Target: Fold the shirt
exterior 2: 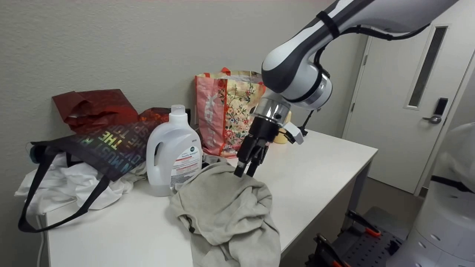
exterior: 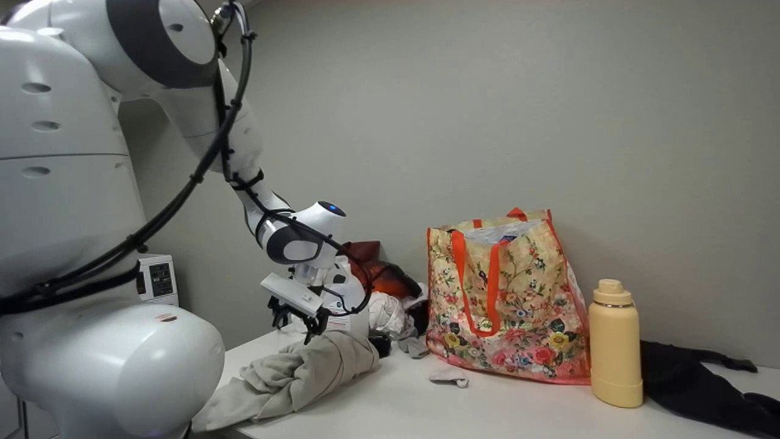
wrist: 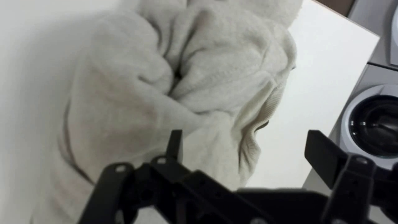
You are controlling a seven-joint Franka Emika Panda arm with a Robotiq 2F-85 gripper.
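Shirt (exterior 2: 222, 207), grey-beige, lies rumpled in a heap on the white table (exterior 2: 111, 241), thick folds bunched on top, one side reaching the table's edge. Gripper (wrist: 244, 140) is right abv it in both exterior views, pointing down w/ a slight tilt, fingers spread wide apart. In the wrist view one finger shows over the shirt, its mate over the table's edge; can't tell if tips touch fabric. Arm (exterior: 234, 128) comes in high & bent, forearm slanting down to the wrist, low over the table.

Just beside the shirt: detergent jug (exterior 2: 172, 157), upright. To its left in an exterior view, white cloth (exterior 2: 78, 181) w/ a dark lettered bag (exterior 2: 120, 146) lying on it, red packet (exterior 2: 100, 109) behind. Further along, a small pale cloth (exterior: 449, 376) sits in front of the floral bag (exterior: 530, 305), which stands upright nr the wall (exterior: 548, 110), orange handles hanging down its front. Yellow bottle (exterior: 615, 347), upright, just beside the bag; black cloth (exterior: 691, 381) lies past it, partly hidden. Farthest, in an exterior view: door (exterior 2: 397, 81) w/ narrow window.
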